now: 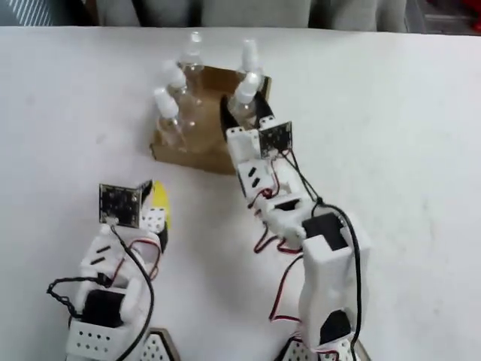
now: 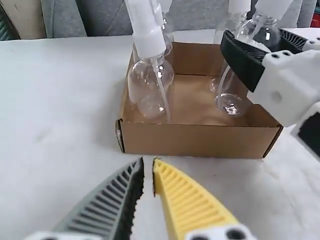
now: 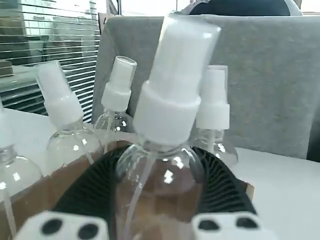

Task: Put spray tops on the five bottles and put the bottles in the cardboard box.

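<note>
At the box (image 2: 200, 141), bottle (image 3: 161, 182) (spray-topped) in right gripper (image 1: 244, 111).

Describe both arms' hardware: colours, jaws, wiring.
Left arm and right arm: white printed shells, black motors, red and black cables. Left gripper: one grey ribbed finger, one yellow. Right gripper: black ribbed fingers. A small dark circuit board sits on each wrist.

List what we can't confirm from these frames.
1. Base of the held bottle: right wrist view, cut off by the bottom edge.
2. Whether it rests on the floor of the box: high view, the right gripper covers it.
3. Spray tops: left wrist view, cut by the top edge.
</note>
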Robot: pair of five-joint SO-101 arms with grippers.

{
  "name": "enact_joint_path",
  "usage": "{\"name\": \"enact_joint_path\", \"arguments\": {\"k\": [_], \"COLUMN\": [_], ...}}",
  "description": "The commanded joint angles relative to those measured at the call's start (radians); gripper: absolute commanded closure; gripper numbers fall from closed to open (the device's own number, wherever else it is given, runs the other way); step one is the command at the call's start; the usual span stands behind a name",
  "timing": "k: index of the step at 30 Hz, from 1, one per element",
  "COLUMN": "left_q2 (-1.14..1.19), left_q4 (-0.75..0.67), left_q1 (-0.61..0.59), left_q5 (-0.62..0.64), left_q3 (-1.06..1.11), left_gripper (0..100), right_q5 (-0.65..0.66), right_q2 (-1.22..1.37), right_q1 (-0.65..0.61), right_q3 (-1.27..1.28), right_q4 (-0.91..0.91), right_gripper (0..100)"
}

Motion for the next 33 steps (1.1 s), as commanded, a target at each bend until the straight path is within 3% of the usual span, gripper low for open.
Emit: {"name": "enact_joint_path", "arguments": {"k": [1,21,26,33], "left_q2": [-0.010,-0.010,-0.010,-0.010], "left_q4": [0.003,0.003,0.003,0.003], "left_q1": [-0.015,-0.018,-0.018,-0.018], "left_q5": [-0.006,-0.006,-0.006,-0.006], "left_q3": [-0.002,-0.002,-0.002,-0.002], "left_gripper": [94,94,94,94], "right_q5": [0.000,0.000,0.083,0.091], "right_q2": [-0.012,0.116,0.119,0.119], "right_q1": [0.012,0.005,-0.005,-0.027], "right_q3": [-0.057,-0.146,-0.141,-0.120], "right_q4": [-0.015,0.041,0.042,0.042], "right_gripper": [98.2,98.1,98.1,98.0]}}
